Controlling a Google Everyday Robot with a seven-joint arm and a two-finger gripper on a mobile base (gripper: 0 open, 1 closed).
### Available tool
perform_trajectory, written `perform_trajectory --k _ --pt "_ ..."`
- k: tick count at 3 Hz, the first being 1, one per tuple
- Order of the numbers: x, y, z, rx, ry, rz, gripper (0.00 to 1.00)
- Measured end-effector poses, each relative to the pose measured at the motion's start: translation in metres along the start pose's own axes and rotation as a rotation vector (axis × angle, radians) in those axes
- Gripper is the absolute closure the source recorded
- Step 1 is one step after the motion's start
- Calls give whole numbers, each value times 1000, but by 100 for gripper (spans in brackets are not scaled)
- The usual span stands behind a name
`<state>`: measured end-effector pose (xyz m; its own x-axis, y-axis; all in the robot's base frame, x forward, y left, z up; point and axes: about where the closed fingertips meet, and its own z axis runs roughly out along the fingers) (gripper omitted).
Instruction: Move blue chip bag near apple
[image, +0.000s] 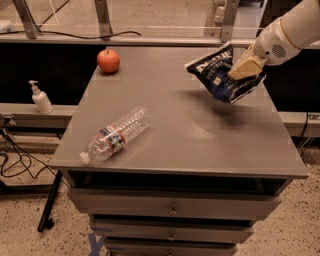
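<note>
The blue chip bag (220, 75) is a crinkly navy foil bag with white lettering. It hangs in the air above the right part of the grey table (170, 125), casting a shadow below it. My gripper (244, 67) comes in from the upper right and is shut on the bag's right side. The apple (108, 60) is red-orange and sits at the table's far left corner, well to the left of the bag.
A clear plastic water bottle (116, 135) lies on its side at the table's front left. A soap dispenser (41, 97) stands on a low shelf left of the table. Drawers sit below the tabletop. Cables lie on the floor at left.
</note>
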<state>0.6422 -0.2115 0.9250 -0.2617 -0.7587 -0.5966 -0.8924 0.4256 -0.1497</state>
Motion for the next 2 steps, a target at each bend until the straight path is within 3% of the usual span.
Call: perform_trajectory --k 2 --pt "-73 -58 17 110 -187 102 100"
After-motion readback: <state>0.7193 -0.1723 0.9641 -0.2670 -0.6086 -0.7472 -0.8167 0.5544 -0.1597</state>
